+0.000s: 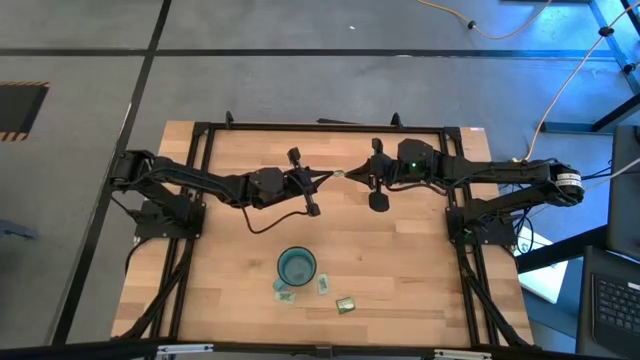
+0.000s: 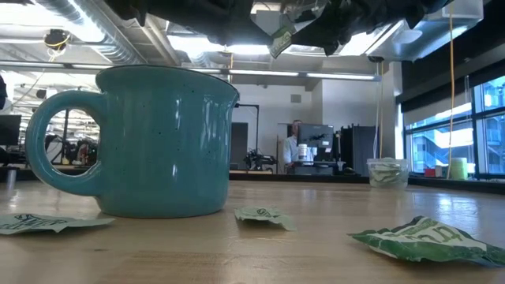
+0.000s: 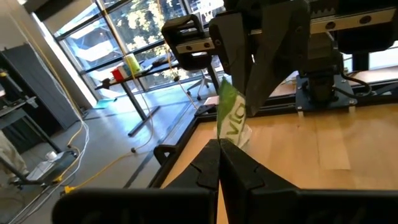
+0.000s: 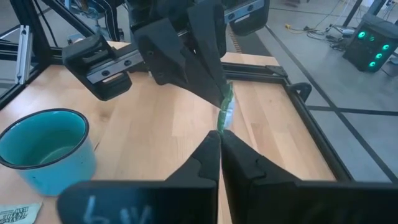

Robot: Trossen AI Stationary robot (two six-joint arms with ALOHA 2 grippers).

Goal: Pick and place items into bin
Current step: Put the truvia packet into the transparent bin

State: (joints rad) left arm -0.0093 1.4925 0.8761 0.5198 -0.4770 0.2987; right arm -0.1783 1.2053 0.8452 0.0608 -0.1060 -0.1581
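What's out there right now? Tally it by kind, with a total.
Teal mug: 1
Loose packets beside it: 3
Held packet, pinched between left gripper and right gripper: 1
Translucent cup: 1 (contents not countable)
Total: 6

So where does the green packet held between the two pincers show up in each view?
High view: packet at centre, between the arms.
Low view: hanging at top.
Left wrist view: centre, gripped by both pincers.
Right wrist view: centre.
Shared landmark: teal mug, seen in the high, low and right wrist views.
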